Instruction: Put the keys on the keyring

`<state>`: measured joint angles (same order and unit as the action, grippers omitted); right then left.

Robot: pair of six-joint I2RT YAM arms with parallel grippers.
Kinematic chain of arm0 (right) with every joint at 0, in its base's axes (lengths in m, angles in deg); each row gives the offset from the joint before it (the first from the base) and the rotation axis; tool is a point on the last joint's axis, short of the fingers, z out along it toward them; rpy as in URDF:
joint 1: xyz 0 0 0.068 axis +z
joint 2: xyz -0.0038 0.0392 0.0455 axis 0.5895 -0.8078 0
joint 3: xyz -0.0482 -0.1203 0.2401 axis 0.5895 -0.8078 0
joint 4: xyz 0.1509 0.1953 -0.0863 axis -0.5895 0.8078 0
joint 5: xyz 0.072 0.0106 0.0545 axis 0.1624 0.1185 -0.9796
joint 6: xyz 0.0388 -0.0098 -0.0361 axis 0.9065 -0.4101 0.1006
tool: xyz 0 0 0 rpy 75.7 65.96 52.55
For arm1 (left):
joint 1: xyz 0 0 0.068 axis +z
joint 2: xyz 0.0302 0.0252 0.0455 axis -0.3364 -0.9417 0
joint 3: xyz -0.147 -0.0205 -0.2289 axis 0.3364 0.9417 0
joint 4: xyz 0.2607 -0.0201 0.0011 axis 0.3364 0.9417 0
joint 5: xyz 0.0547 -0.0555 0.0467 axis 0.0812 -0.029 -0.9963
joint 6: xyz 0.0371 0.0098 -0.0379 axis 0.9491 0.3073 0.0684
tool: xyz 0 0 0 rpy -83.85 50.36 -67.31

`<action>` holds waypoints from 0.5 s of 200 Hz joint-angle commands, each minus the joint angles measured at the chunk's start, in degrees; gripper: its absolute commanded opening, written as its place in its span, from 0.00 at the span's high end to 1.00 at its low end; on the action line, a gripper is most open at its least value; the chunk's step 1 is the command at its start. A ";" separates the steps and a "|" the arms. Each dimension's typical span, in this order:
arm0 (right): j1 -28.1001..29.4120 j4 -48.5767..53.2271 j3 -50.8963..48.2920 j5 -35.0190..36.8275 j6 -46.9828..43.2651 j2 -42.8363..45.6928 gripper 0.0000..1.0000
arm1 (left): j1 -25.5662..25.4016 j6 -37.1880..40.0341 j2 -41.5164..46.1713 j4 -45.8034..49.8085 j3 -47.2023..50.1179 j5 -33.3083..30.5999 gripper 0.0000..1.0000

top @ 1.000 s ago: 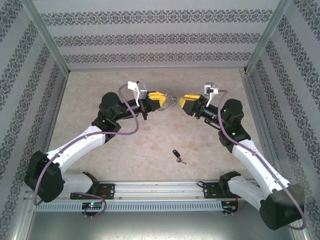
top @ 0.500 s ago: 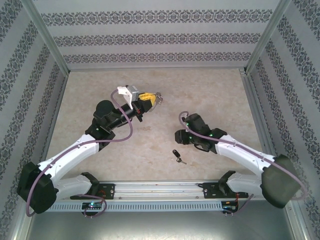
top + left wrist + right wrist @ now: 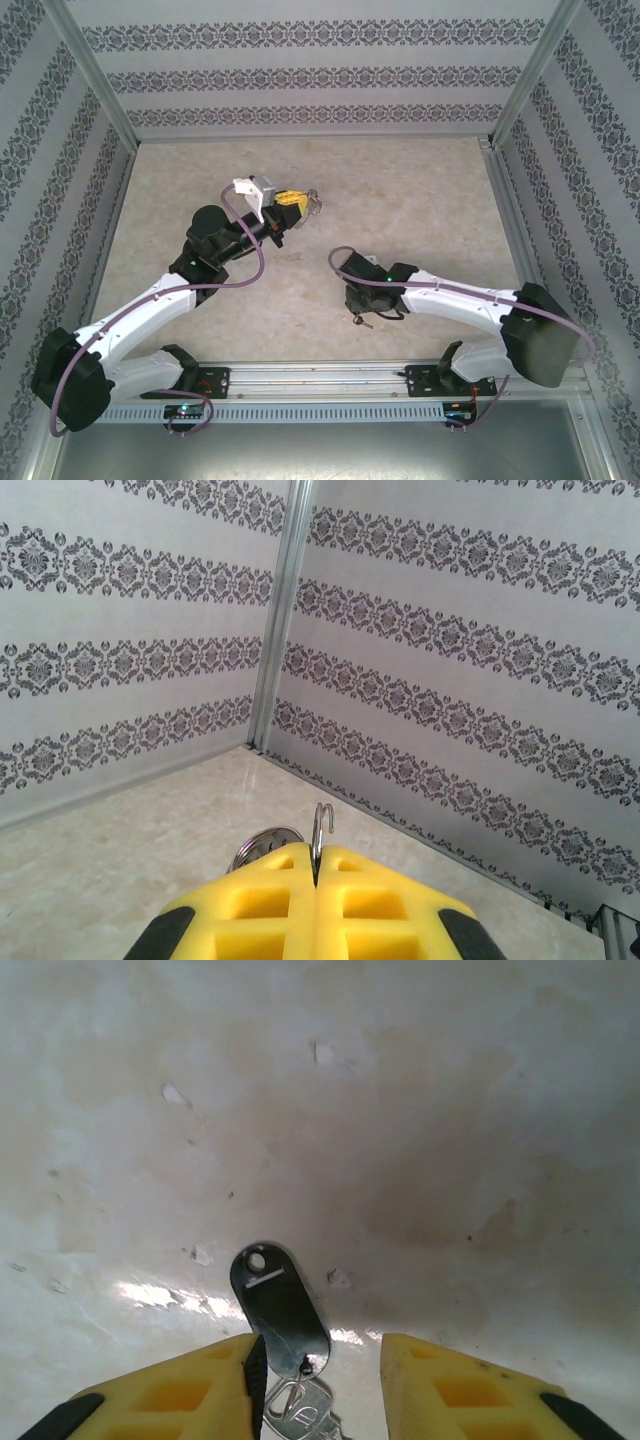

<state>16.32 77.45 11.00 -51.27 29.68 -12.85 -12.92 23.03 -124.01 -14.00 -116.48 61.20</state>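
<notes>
The key lies flat on the table, its black plastic head [image 3: 278, 1305] pointing away and its silver blade [image 3: 300, 1415] toward the wrist. My right gripper [image 3: 318, 1360] is low over it and open, one yellow finger on each side, the left pad almost touching the head. From above, the right gripper [image 3: 362, 303] covers most of the key. My left gripper [image 3: 296, 200] is raised over the middle of the table and shut on the keyring [image 3: 314, 203]. A metal hook of the keyring [image 3: 321, 825] sticks up from between the closed left fingertips [image 3: 290, 865].
Patterned walls enclose the beige table [image 3: 420, 190] on three sides, with metal posts at the corners. A metal rail [image 3: 320, 375] with both arm bases runs along the near edge, just in front of the key.
My right arm swung down from mid-table to the key near the front rail and its jaws narrowed. The left gripper shifted slightly left with the keyring.
</notes>
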 commanded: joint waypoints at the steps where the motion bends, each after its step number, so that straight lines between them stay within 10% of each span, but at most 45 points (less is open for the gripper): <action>1: 2.01 1.21 1.14 0.30 2.30 -3.06 0.68 | -0.56 0.69 1.67 -1.63 -0.18 0.67 1.00; 100: 5.30 3.94 2.25 1.74 3.16 -5.72 0.73 | -0.56 0.41 1.99 -2.51 0.13 1.67 1.00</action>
<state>21.04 79.49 12.69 -50.81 31.89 -18.44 -12.92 23.03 -123.46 -14.05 -116.48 61.46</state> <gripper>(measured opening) 0.271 0.066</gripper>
